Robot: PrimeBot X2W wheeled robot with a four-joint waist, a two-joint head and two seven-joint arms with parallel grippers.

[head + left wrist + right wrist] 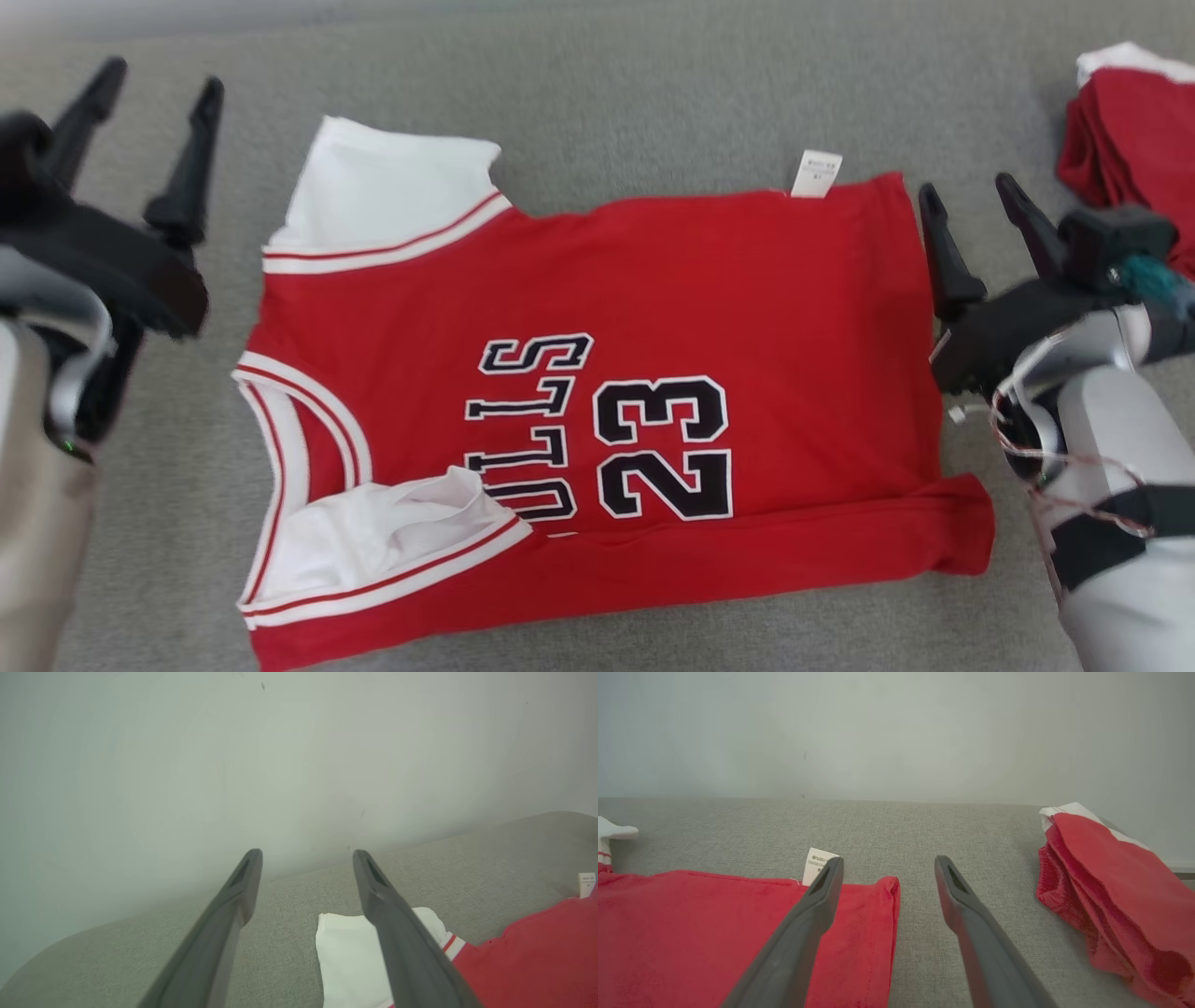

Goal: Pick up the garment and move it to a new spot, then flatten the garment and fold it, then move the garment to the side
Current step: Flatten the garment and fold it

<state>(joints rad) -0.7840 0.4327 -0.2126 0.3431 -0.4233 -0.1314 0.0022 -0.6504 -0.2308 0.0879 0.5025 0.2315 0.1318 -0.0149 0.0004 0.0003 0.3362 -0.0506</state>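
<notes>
The jersey (597, 373) lies lengthwise, left to right. The right fingers (943, 247) are just beside its hem and the left fingers (196, 149) farther off; both pairs are apart and empty.

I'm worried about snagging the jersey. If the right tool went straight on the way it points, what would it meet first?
Likely the wall, or the far edge of the grey surface just before it; depth is unclear. A corner of the jersey lies under one finger of the right tool, off that line.
</notes>
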